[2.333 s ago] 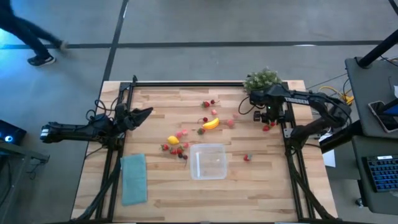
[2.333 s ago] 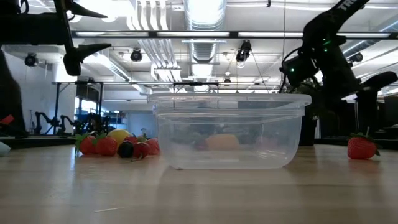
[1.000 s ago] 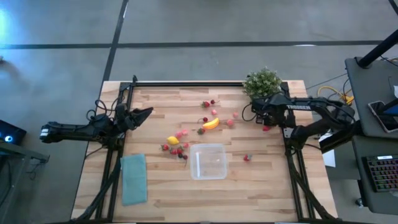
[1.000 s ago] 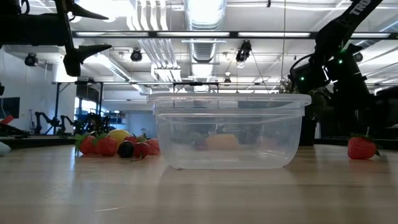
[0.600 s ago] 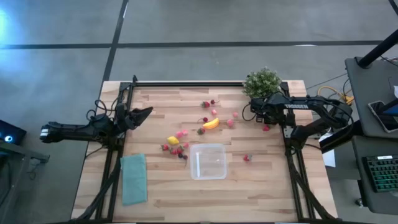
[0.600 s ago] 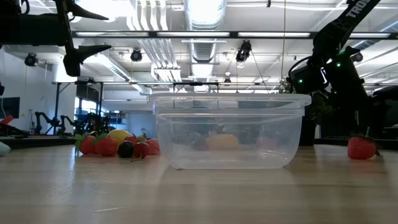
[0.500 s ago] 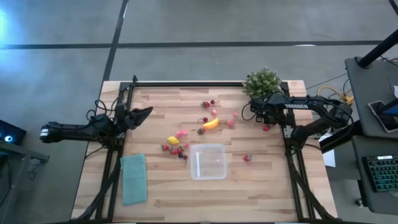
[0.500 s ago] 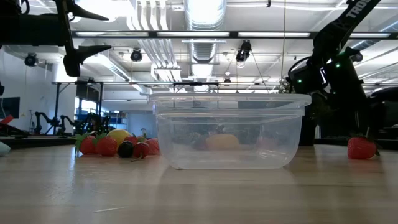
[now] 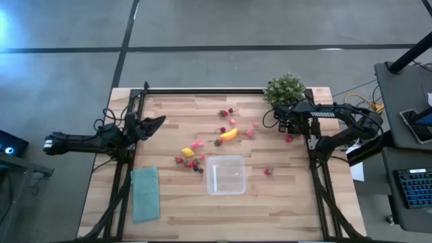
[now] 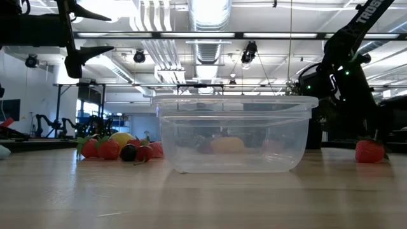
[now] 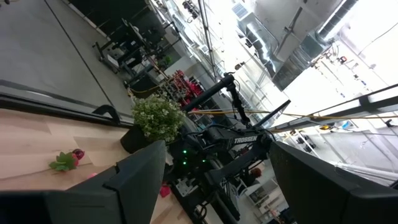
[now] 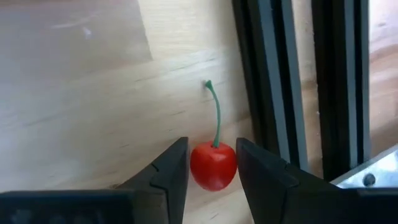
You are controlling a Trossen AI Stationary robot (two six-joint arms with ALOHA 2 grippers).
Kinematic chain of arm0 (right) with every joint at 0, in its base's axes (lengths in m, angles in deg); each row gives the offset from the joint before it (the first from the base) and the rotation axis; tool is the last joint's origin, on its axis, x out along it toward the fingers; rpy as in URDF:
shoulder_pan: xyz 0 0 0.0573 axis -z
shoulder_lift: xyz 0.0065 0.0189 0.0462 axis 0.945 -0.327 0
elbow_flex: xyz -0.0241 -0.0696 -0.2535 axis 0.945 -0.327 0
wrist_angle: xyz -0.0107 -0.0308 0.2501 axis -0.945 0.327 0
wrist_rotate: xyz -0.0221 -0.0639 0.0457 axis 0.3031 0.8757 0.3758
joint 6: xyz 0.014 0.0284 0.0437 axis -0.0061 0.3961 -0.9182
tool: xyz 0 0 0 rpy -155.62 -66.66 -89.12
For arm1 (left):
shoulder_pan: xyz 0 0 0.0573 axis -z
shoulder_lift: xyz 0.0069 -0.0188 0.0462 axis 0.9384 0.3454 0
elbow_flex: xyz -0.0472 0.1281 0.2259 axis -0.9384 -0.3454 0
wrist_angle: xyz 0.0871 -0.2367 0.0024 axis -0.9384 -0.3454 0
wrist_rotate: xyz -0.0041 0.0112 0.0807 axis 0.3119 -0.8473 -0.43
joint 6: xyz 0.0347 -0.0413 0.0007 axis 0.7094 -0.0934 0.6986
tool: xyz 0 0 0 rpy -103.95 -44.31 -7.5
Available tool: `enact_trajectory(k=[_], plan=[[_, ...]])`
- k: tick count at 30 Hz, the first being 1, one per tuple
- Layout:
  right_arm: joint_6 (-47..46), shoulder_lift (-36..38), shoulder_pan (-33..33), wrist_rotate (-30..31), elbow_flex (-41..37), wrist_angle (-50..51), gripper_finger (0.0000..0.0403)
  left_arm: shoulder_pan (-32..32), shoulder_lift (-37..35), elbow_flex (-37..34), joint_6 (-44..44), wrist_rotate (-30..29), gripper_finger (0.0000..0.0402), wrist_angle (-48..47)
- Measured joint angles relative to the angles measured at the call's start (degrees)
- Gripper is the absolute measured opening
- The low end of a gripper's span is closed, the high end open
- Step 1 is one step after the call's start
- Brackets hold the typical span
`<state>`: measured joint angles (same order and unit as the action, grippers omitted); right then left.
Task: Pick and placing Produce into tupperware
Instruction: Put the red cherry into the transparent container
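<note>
The clear tupperware [image 9: 226,175] [image 10: 235,133] stands near the table's middle with nothing in it. Toy produce lies around it: a banana piece [image 9: 229,133], a lemon [image 9: 187,152], a cluster of red berries [image 9: 192,162] [image 10: 117,149], a strawberry [image 9: 268,171] [image 10: 369,151]. My right gripper [image 9: 287,133] [image 12: 211,144] is at the right rail, shut on a red cherry [image 9: 289,138] [image 12: 213,167]. My left gripper [image 9: 160,120] [image 11: 217,149] hovers open above the left edge. My right gripper pinches the cherry's round body [image 12: 199,168] between its two fingers [image 12: 174,165], coming from above at a slant. The green stem [image 12: 216,112] points away from the fingers. The cherry seems to rest on the wooden table beside the black rail.
A green potted plant [image 9: 285,88] stands just behind the right gripper at the far right corner. Black frame rails [image 12: 273,81] [image 9: 314,152] run right beside the cherry. A flat teal cloth [image 9: 145,194] lies at the near left. More cherries [image 9: 226,112] sit farther back.
My right gripper has shifted slightly toward the table's right edge, over the cherry by the rail. The cherry has stayed where it was.
</note>
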<state>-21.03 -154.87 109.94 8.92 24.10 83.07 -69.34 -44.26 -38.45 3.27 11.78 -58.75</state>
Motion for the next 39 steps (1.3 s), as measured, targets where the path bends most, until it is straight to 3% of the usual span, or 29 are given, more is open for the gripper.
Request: enact_trajectory(k=[13, 24, 31, 39], plan=[[3.1, 0.1, 0.0, 0.5, -0.8, -1.5, 0.0094, 0.0, 0.3, 0.2, 0.0, -1.5, 0.0276, 0.0], [1.9, 4.4, -2.8, -2.1, 3.4, -0.3, 0.0101, 0.0, 0.4, 0.3, 0.0, -1.6, 0.0276, 0.1], [-3.1, 11.7, -11.8, -5.3, 10.4, 0.5, 0.0101, 0.0, 0.4, 0.2, 0.0, -1.6, 0.0276, 0.0], [-1.8, 13.0, -32.1, -10.1, 21.4, -6.7, 0.0101, 0.0, 0.7, 0.0, 0.0, -1.4, 0.0276, 0.0]])
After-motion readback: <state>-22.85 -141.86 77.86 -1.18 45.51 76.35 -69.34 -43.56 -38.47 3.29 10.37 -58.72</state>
